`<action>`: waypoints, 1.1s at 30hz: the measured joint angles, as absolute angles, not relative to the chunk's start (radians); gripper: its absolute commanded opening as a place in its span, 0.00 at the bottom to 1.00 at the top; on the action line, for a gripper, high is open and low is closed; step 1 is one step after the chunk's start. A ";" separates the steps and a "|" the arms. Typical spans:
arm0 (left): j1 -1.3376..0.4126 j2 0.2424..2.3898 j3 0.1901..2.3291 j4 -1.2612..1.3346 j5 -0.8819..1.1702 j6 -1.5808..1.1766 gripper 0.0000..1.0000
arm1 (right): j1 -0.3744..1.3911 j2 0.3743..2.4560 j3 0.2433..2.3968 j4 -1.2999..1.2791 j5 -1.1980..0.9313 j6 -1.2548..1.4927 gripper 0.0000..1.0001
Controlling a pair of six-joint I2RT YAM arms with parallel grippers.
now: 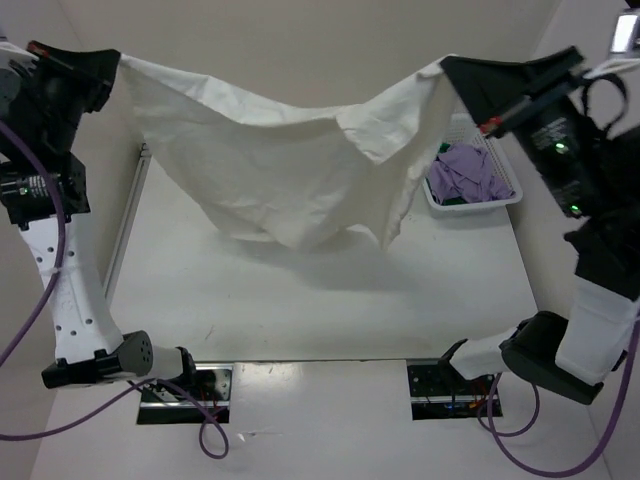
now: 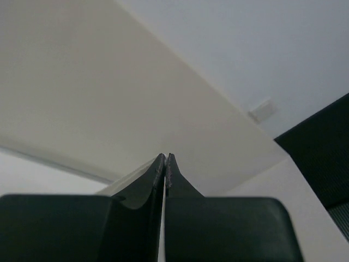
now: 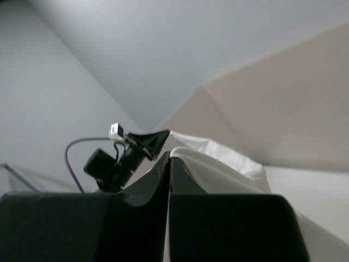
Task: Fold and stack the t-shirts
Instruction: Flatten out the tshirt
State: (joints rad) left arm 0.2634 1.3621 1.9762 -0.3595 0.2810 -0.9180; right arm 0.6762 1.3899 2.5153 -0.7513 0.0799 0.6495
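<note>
The white t-shirt [image 1: 290, 165] hangs spread in the air above the table, sagging in the middle, its low edge near the table top. My left gripper [image 1: 112, 62] is shut on its left upper corner. My right gripper [image 1: 447, 66] is shut on its right upper corner. In the right wrist view the white cloth [image 3: 218, 164] drapes off the shut fingertips [image 3: 163, 164]. In the left wrist view the fingers [image 2: 155, 180] are pressed together and only a thin pale sliver shows between them. The lavender shirt [image 1: 468, 172] lies crumpled in the basket over a bit of green shirt [image 1: 452, 199].
A white lattice basket [image 1: 505, 170] stands at the table's far right. A metal rail [image 1: 130, 215] runs along the table's left edge. The arm bases and cables sit at the near edge. Walls close in behind and on both sides.
</note>
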 measured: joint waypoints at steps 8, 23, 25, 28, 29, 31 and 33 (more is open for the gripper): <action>0.266 1.360 2.122 -0.426 0.175 -0.883 0.00 | 0.676 1.390 2.612 -0.747 0.261 0.601 0.00; 0.265 1.685 1.770 -0.395 0.147 -0.847 0.00 | 0.159 2.117 2.576 -0.741 -0.167 0.625 0.00; 0.263 1.747 1.818 -0.395 0.170 -0.865 0.00 | 0.112 2.206 2.637 -0.752 -0.229 0.680 0.00; 0.261 1.805 1.942 -0.416 0.196 -0.881 0.00 | 0.074 2.241 2.715 -0.733 -0.299 0.768 0.00; 0.264 1.811 1.986 -0.418 0.210 -0.894 0.00 | 0.058 2.226 2.733 -0.705 -0.320 0.802 0.00; 0.279 1.810 2.074 -0.403 0.236 -0.915 0.00 | 0.036 2.170 2.740 -0.635 -0.358 0.854 0.00; 0.308 1.797 2.151 -0.362 0.256 -0.927 0.00 | 0.009 2.098 2.757 -0.573 -0.393 0.902 0.00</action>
